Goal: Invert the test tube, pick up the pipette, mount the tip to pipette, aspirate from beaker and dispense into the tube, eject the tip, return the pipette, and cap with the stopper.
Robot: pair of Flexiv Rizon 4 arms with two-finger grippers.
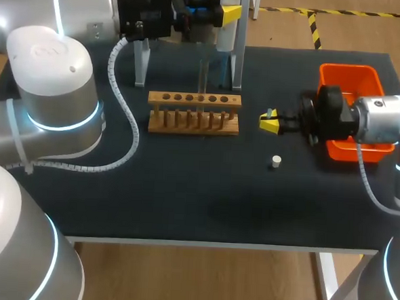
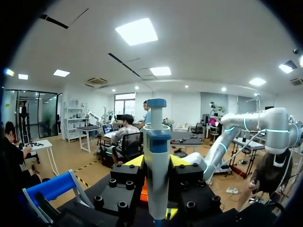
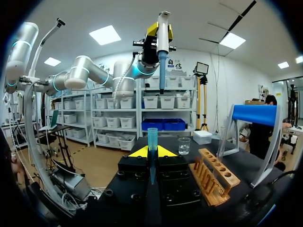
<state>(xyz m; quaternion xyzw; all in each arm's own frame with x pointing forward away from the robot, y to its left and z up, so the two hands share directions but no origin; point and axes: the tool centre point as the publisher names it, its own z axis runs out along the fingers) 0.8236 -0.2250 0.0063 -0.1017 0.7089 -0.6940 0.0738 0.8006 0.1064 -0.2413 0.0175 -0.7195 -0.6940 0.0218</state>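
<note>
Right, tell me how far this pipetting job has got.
Looks done: the test tube stands in the rack, and the pipette is held in the left gripper. In hand: the right gripper holds a blue tip, not yet mounted. Left: aspirate from the beaker, dispense, eject, return the pipette, cap; the stopper lies on the table.

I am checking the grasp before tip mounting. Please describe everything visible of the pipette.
The pipette is white, plastic-looking, with a blue lower shaft that narrows downward. It hangs upright, high above the table, clamped between the yellow fingers of the left gripper. The tip is not yet on it; nothing else touches it.
</note>
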